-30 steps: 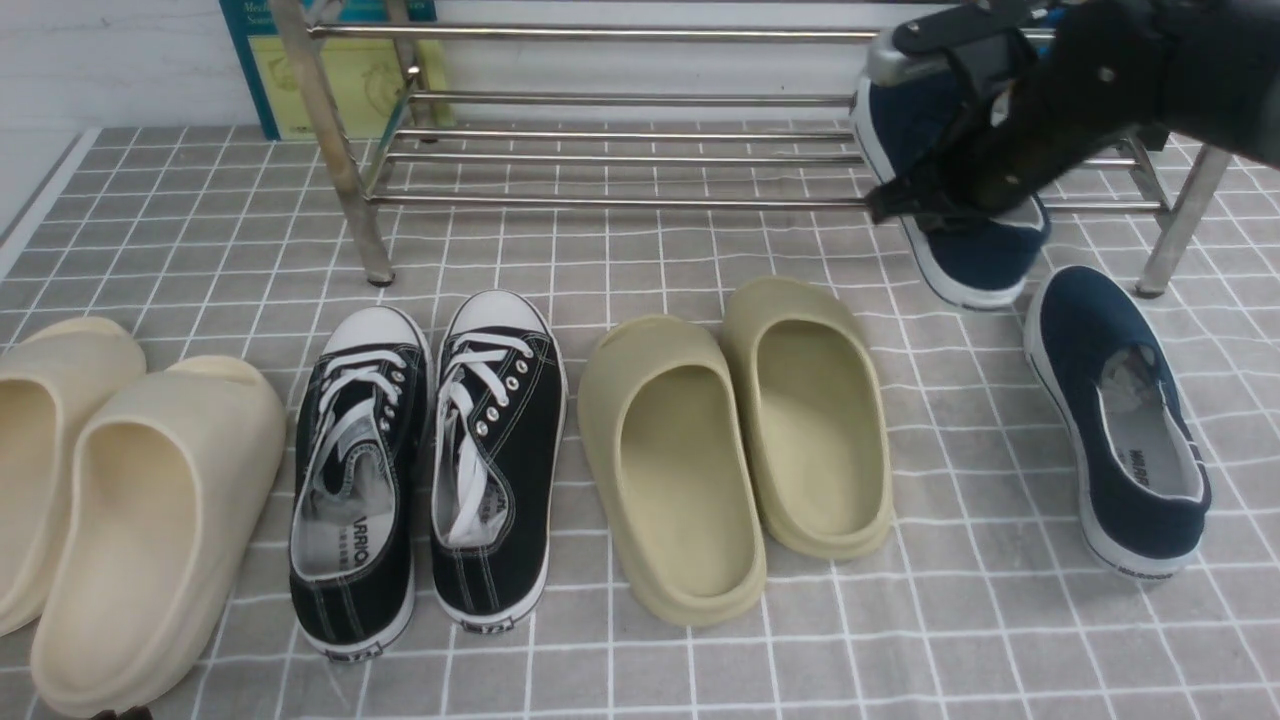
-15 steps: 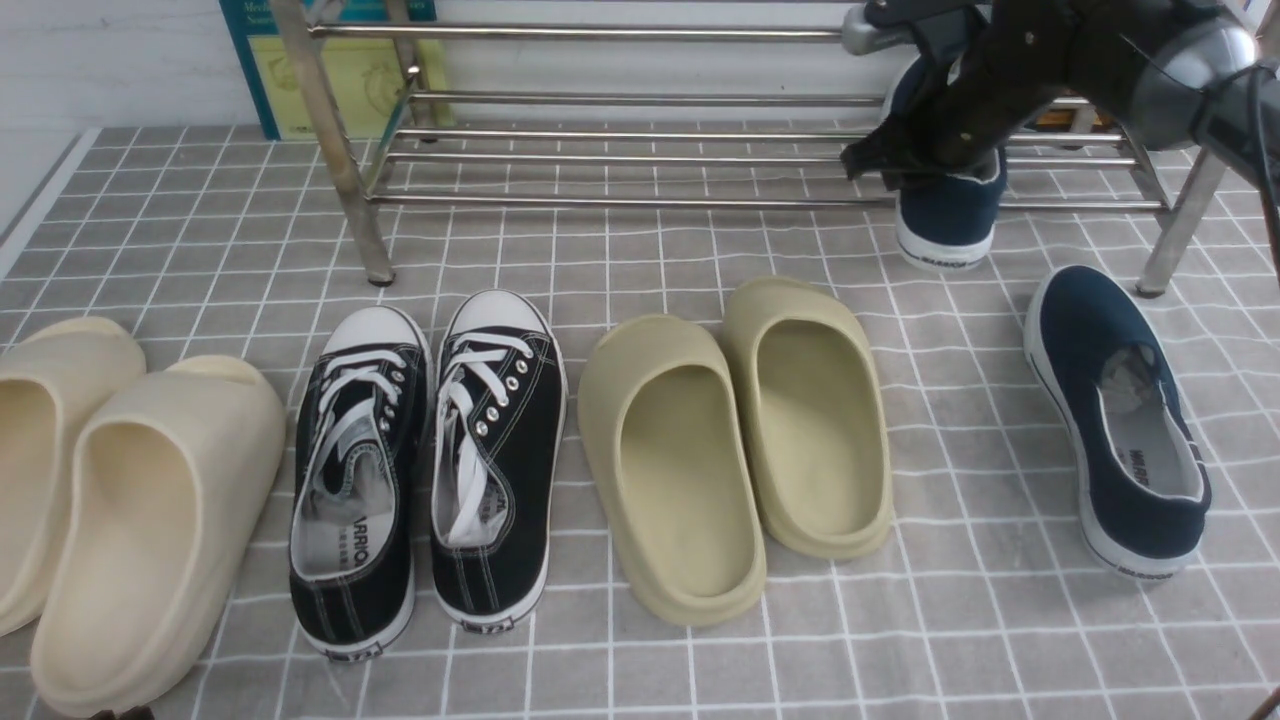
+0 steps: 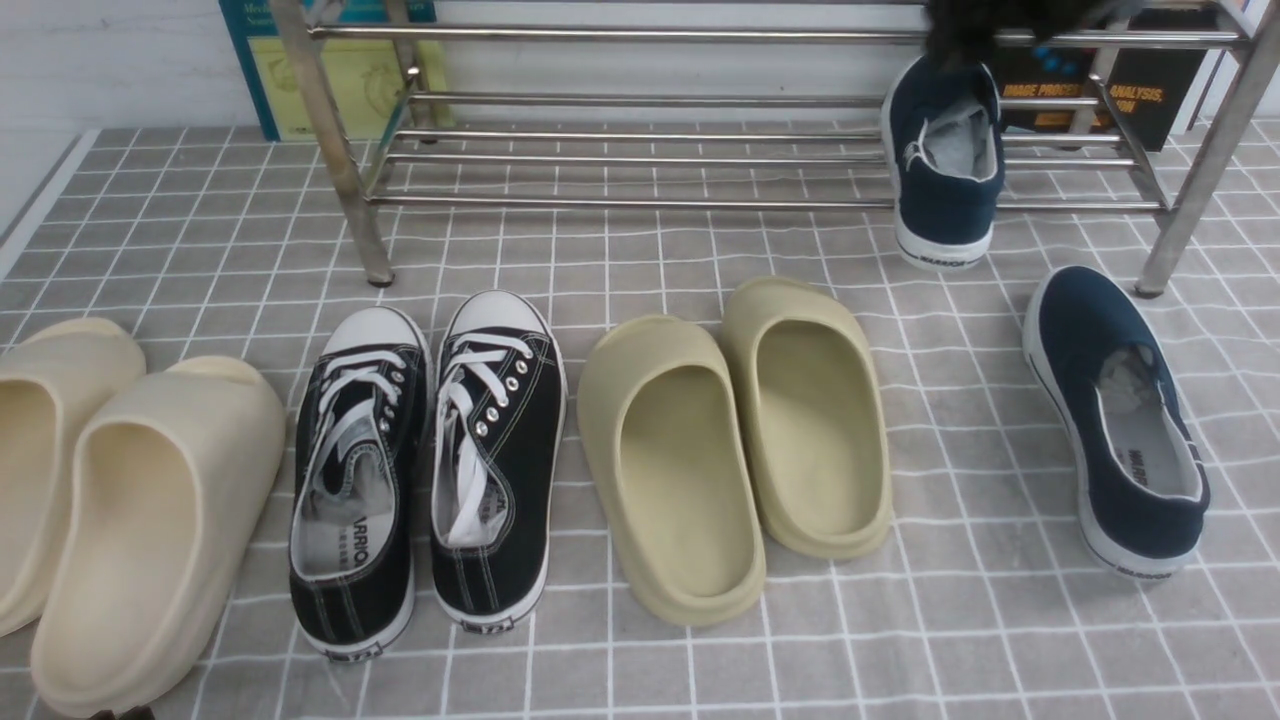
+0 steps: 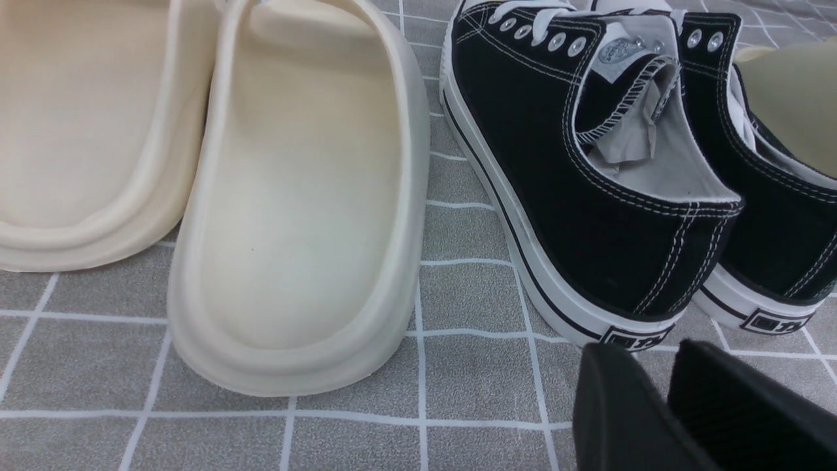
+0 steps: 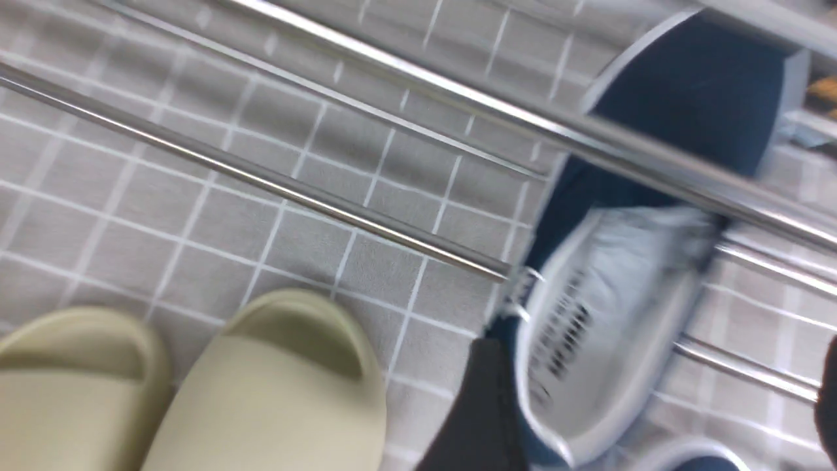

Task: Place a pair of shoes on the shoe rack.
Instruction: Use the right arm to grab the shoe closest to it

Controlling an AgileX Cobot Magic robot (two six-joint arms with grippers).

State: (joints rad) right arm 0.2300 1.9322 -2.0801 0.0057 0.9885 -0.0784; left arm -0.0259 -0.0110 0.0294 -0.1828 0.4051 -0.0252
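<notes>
The right end effector (image 5: 657,399) has let go of the navy sneaker (image 3: 944,170) it was carrying a second ago and has pulled up and back toward the top rail of the shoe rack (image 3: 620,201). In the front view only a dark blur of it shows at the upper edge. Its jaws are spread wide and released, with nothing between them. In the right wrist view the sneaker lies directly below it, between the two fingers (image 5: 484,412).

That sneaker rests on the rack's lower tubes, toe toward the back and heel poking out past the front tube. Whether the heel touches the tabletop (image 3: 980,640) cannot be told. The second navy sneaker (image 3: 1115,420) has not moved. It lies on the tabletop nearer the robot than the right end effector and a little to its right, apart from the rack. The olive slides (image 3: 735,440) sit to that end effector's left, also nearer the robot.

The left end effector (image 4: 673,402) hangs low over the tabletop with its fingertips close together, holding nothing. I cannot tell whether it is fully clenched. The black sneakers (image 4: 588,170) stand just ahead of it, and the cream slides (image 4: 294,196) are ahead and to its left.
</notes>
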